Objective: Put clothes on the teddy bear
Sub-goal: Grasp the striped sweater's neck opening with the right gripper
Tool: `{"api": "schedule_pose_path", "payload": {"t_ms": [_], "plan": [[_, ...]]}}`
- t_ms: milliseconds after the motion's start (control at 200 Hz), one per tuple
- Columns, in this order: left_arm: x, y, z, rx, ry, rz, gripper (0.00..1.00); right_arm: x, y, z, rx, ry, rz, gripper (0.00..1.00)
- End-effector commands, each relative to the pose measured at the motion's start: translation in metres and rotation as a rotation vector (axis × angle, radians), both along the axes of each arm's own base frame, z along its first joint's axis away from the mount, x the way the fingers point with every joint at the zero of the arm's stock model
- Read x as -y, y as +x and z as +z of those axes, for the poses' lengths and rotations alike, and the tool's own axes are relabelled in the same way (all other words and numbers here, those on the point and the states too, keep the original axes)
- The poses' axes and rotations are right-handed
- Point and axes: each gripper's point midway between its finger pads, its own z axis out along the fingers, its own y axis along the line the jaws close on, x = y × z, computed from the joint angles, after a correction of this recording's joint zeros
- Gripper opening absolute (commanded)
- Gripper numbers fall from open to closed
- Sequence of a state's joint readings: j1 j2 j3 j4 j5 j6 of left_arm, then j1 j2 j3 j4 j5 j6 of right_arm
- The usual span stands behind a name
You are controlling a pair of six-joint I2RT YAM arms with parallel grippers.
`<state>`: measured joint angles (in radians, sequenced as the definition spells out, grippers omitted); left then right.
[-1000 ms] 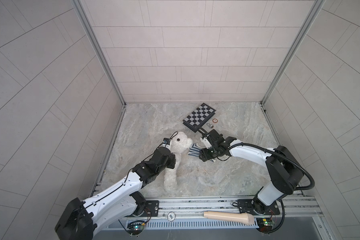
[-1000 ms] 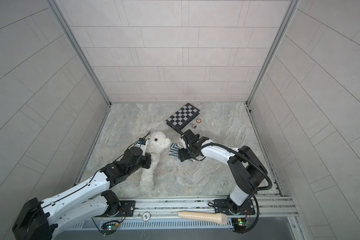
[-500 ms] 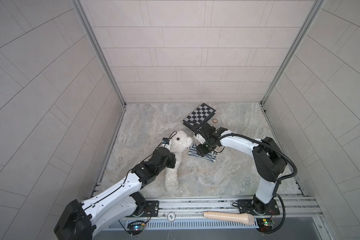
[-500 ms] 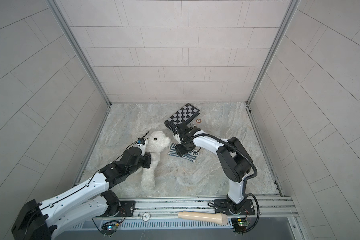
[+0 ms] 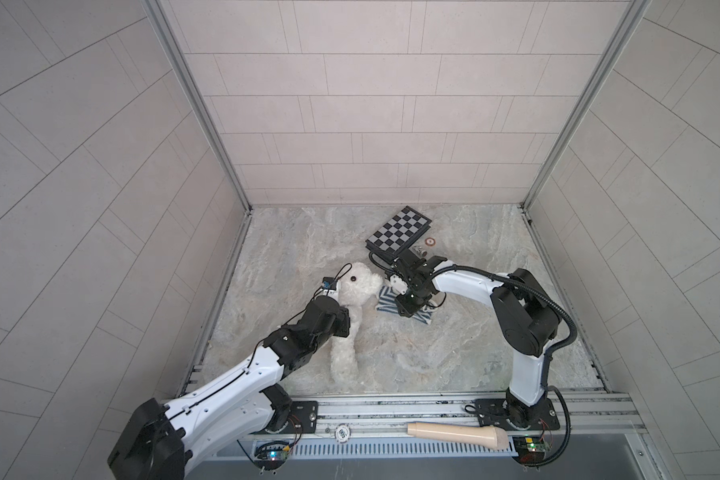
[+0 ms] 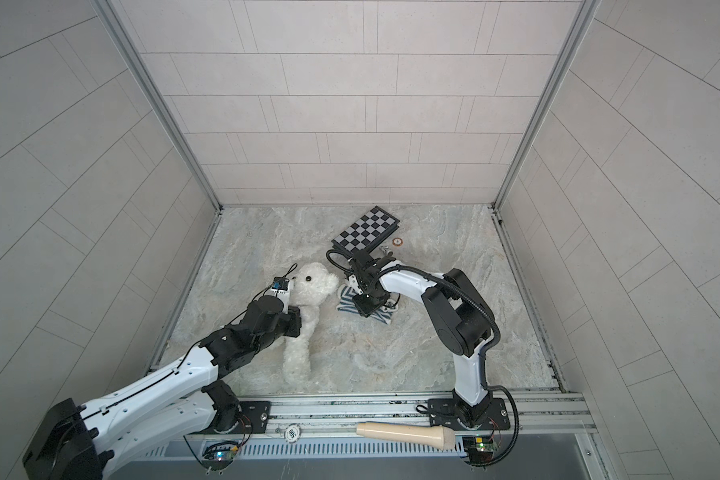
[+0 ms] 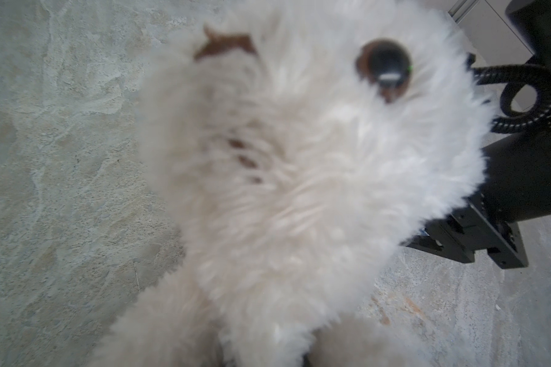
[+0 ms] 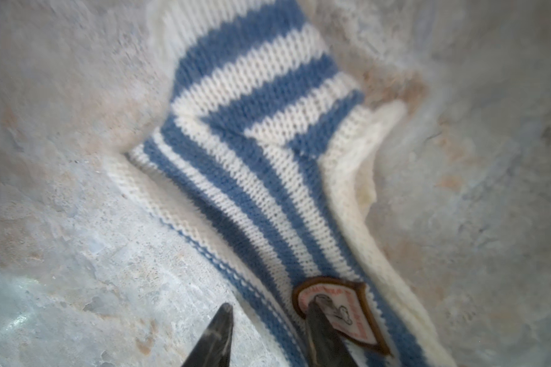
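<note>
Our right fingers [image 8: 218, 333] stand spread across the hem of the striped shirt [image 8: 252, 159]. One tip rests on the bare counter [image 8: 77, 254] just beside the knitted edge. The other sits on the crest badge [image 8: 347, 314], so the hem lies between them, not yet pinched. The shirt lies flat on the counter, with one sleeve pointing away from the tips.

In both top views the teddy bear [image 5: 346, 353] lies just beside that shirt, on the side toward our left arm [image 5: 246, 374]. Its head is near the right fingers but apart from them.

We cannot see our left fingers. In the left wrist view the bear's white fur [image 7: 299, 190] fills most of the picture and covers the place where they would show. They are held apart. In a top view the black wrist [image 6: 275, 320] butts against the bear at the neck, so plush seems caught between them.

The bear lies stretched along the counter, one dark eye up. Its head points toward the chessboard [image 5: 398, 228] and its legs toward the front rail [image 5: 391, 405].
</note>
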<state>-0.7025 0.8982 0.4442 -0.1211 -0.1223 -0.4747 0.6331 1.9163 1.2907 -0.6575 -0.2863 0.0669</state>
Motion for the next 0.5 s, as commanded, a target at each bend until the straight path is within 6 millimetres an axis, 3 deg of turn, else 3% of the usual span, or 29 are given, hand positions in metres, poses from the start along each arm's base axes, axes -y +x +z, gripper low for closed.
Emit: {"api": "schedule_pose_path", "payload": {"t_ms": [0, 185, 375, 491], "plan": [[-0.003, 0.0039, 0.0061, 0.031, -0.014, 0.026, 0.06, 0.0015, -0.0027, -0.0012, -0.009, -0.021, 0.029, 0.33], [-0.0037, 0.003, 0.0048, 0.028, -0.009, 0.024, 0.06, -0.0003, -0.0008, 0.0003, 0.001, -0.012, 0.019, 0.25], [-0.004, 0.0023, 0.0038, 0.026, -0.015, 0.026, 0.07, -0.0045, -0.0029, 0.0041, -0.009, 0.017, 0.018, 0.25], [-0.0037, 0.0019, 0.0032, 0.024, -0.016, 0.024, 0.07, -0.0039, -0.0026, 0.0059, -0.011, 0.026, 0.009, 0.31]]}}
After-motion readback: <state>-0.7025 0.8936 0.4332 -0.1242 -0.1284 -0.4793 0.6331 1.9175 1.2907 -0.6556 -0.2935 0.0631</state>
